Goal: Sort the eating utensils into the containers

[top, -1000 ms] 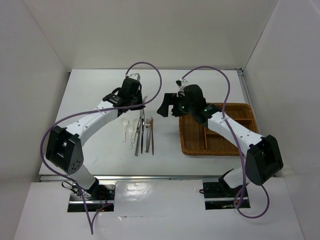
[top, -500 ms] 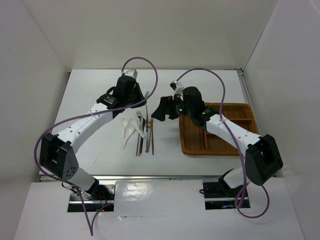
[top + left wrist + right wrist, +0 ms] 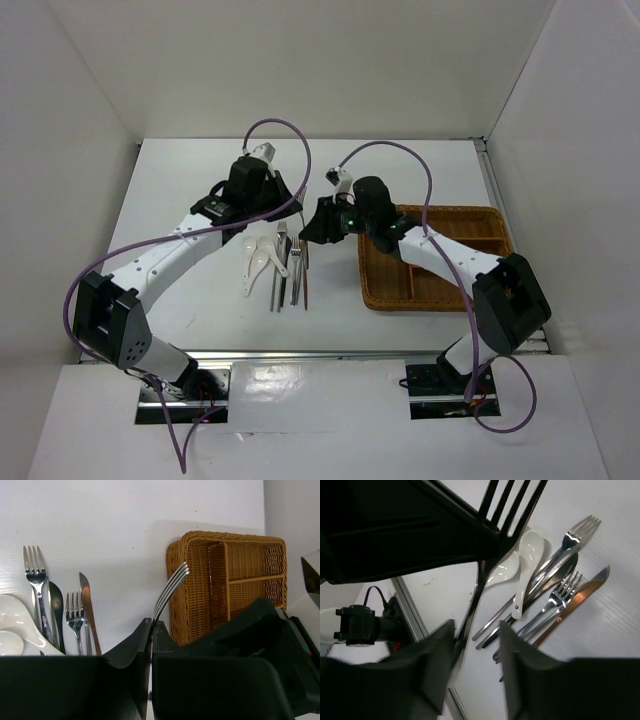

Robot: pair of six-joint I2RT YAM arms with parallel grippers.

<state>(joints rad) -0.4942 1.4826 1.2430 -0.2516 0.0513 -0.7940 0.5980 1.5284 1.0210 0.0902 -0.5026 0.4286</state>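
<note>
- Mid-air handover above the table (image 3: 125, 520): our left gripper (image 3: 151, 626) is clamped on the handle of a silver fork (image 3: 171, 584). Its tines tilt up toward the wicker tray (image 3: 225, 536), which sits on the table beyond.
- Our right gripper (image 3: 476, 630) brackets the free end of that handle. Its fingers (image 3: 436, 655) stand apart with the handle in the gap, nearer one finger than the other. They look blurred and grasp nothing yet.
- The other utensils lie side by side on the table, well apart from the tray: two white spoons (image 3: 525, 555), two more forks (image 3: 570, 537), a reddish-brown knife and other metal cutlery. From the left wrist we see only bare wicker in the tray's compartments.
- We judge the step in hand to be passing the fork from left to right, with sorting barely begun.
- To do it well, we should centre the handle between the right fingers and grip it clear of the left fingertips. The left should let go only once that grip is firm, since thin, smooth metal may pivot or slip.
</note>
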